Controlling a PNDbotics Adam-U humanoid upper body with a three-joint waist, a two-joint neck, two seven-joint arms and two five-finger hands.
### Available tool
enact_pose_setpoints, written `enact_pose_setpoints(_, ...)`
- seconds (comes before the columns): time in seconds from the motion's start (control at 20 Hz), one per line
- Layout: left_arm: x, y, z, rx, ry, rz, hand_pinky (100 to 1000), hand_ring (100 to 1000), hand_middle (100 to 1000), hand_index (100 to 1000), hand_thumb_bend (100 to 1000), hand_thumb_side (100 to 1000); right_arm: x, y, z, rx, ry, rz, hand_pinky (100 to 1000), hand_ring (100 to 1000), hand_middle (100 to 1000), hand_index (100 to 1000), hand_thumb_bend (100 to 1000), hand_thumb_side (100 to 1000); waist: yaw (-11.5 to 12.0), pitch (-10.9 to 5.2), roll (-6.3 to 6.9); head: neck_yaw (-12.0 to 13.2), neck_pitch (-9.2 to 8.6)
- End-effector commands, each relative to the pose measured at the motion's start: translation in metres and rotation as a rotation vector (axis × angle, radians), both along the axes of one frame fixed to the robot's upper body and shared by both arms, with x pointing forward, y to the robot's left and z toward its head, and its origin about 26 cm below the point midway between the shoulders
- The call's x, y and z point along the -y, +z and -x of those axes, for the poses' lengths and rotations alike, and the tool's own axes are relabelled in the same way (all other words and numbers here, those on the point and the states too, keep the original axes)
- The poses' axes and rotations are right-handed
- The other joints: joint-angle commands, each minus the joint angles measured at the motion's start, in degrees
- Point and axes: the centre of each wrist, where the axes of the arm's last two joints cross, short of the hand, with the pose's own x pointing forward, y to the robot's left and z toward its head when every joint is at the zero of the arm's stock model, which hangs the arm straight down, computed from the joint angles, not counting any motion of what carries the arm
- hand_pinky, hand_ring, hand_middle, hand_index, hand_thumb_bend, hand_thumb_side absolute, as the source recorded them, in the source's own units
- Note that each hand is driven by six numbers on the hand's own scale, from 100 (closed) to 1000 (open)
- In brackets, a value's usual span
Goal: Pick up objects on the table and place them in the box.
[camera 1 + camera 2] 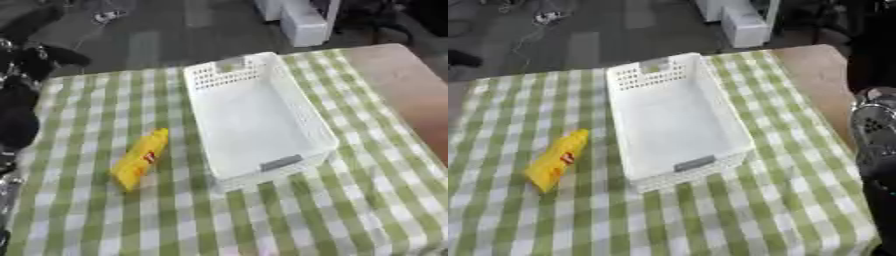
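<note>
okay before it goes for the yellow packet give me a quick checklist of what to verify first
1. Yellow packet lies flat on the green checked cloth, uncovered: ok.
2. White perforated plastic basket sits upright with nothing inside: ok.
3. Packet lies left of the basket with a gap between them: ok.
4. Nothing on the cloth between packet and basket: ok.
5. Left hand's fingers: only partly in view, dark, at the left edge of the left eye view: cannot tell.
6. Right hand: only an arm section at the right edge of the right eye view: cannot tell.
</note>
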Motion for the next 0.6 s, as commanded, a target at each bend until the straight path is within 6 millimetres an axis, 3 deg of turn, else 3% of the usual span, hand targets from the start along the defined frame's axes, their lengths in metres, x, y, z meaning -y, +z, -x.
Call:
enact_pose_setpoints(0.05,-0.003,0.008,0.002,0.025,0.039,-0.005,720,664,905,951,626,774,0.001,0.01,0.002,0.032,-0.002,0.021,100,473,642,682,314,611,-0.03,-0.57,0.01,0.7,0.25)
enact_pose_setpoints(0.3,-0.006,0.006,0.003,0.001,0.185,0.014,717,671,929,974,752,756,0.002,0.009,0.002,0.02,-0.006,0.019,100,473,641,682,315,611,-0.63,-0.97,0.16,0.81,0.08)
enact_pose_setpoints(0.6,-0.004,-0.004,-0.004,-0.06,0.333,-0.045,718,673,936,976,839,742,0.003,0.011,0.002,0.016,-0.008,0.005,100,472,640,681,318,610,-1.05,-1.49,0.43,1.04,-0.84)
